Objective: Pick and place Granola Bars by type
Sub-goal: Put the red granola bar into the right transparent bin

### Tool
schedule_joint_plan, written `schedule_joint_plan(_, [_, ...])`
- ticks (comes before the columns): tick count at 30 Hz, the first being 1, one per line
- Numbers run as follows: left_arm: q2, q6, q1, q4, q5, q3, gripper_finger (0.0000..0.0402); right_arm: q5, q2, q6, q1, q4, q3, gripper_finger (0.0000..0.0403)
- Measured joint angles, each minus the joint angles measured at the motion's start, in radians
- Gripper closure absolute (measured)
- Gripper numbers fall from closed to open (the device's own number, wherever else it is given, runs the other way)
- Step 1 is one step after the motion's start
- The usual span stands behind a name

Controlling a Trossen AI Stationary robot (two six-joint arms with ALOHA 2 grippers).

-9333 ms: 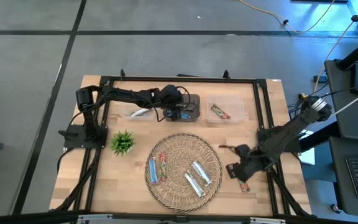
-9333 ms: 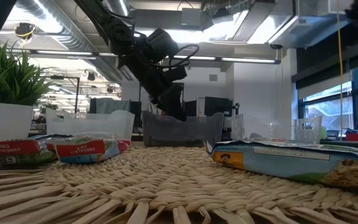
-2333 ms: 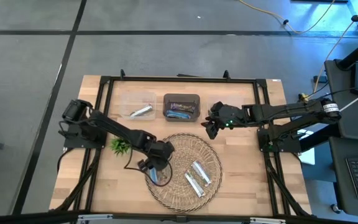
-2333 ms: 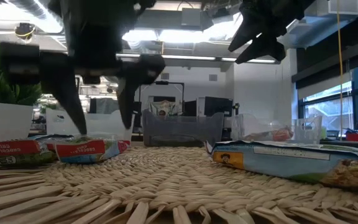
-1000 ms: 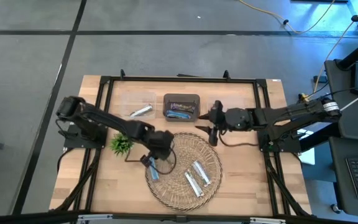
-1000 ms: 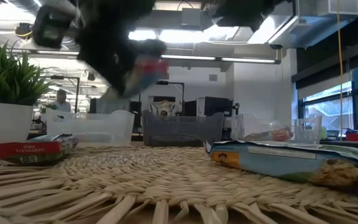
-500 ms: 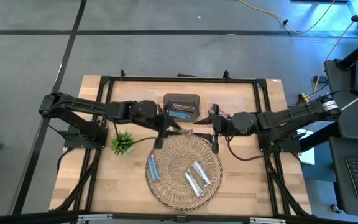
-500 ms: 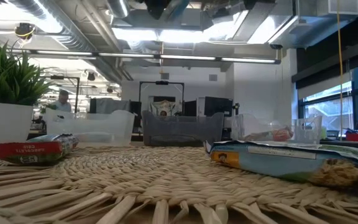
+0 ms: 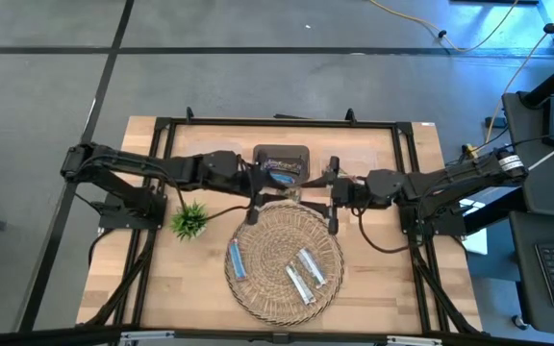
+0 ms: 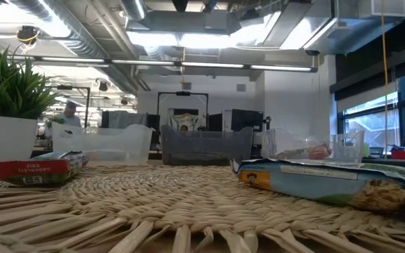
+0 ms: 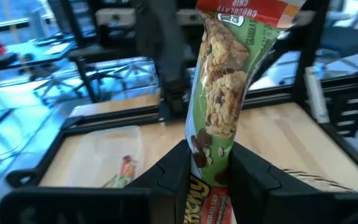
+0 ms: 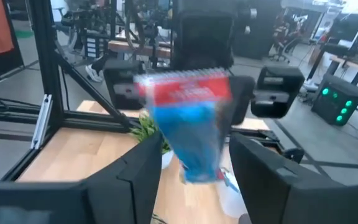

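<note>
Both arms have lifted off the wicker tray (image 9: 258,288): left gripper (image 11: 207,165) clamped on green-red bar (image 11: 219,106), right gripper (image 12: 194,158) part open and empty, mid-bench; three remain.

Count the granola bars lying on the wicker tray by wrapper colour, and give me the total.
On the wicker tray:
Blue bar: 1
Silvery-white bars: 2
Total: 3
Not counted: the green-and-red bar, held off the tray in the left gripper.
</note>
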Motion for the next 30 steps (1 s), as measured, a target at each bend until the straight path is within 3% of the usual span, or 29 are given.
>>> schedule_joint_plan(24, [0.001, 0.0, 0.0, 0.001, -0.002, 0.0, 0.0316, 0.006, 0.044, 0.033, -0.002, 0.059, 0.002, 0.0211])
schedule_joint_plan(30, [0.001, 0.0, 0.0, 0.009, 0.0, 0.0, 0.0316, 0.004, 0.076, 0.004, -0.002, 0.101, 0.002, 0.0177])
